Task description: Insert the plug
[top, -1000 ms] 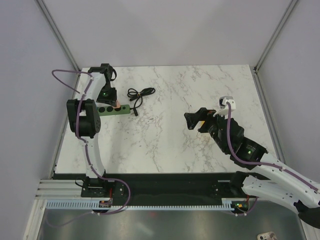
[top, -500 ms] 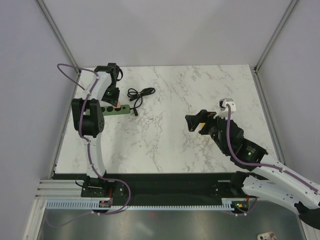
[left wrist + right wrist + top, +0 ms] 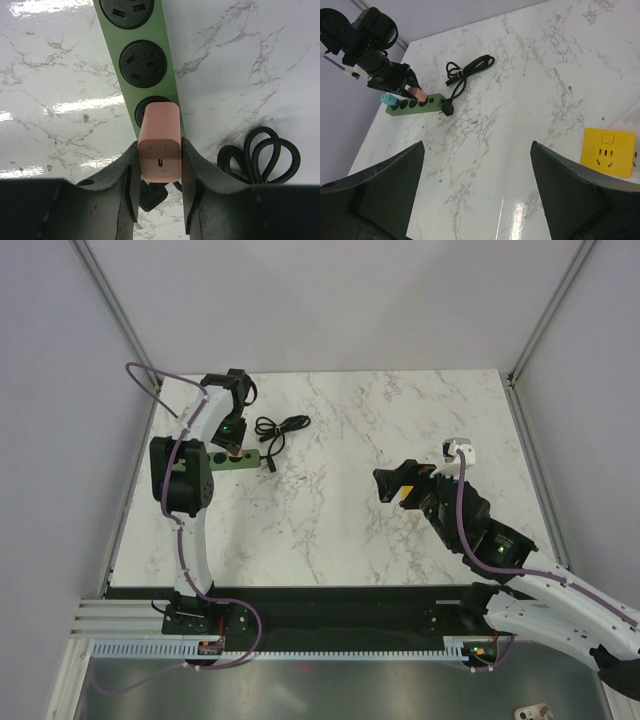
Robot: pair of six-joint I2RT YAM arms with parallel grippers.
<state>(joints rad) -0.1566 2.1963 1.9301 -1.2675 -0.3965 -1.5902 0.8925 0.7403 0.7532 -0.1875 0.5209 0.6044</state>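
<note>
The green power strip point(image 3: 222, 462) lies at the far left; it also shows in the left wrist view point(image 3: 137, 34) and the right wrist view point(image 3: 427, 106). The teal plug point(image 3: 389, 99) sits at the strip's left end, seen only in the right wrist view. My left gripper point(image 3: 159, 145) is shut on a pink charger block point(image 3: 160, 135) that stands in a socket of the strip, one finger pressed on each side. In the top view the left gripper point(image 3: 234, 440) is over the strip. My right gripper point(image 3: 392, 483) is open and empty over the table's right half.
A coiled black cable point(image 3: 280, 427) lies just right of the strip, also in the left wrist view point(image 3: 260, 155). Its black plug point(image 3: 446, 109) lies at the strip's right end. A yellow socket block point(image 3: 609, 151) lies under the right arm. Walls enclose the table.
The left arm's wrist has shifted right above the strip, keeping the pink block between its fingers. The right arm has barely moved.
</note>
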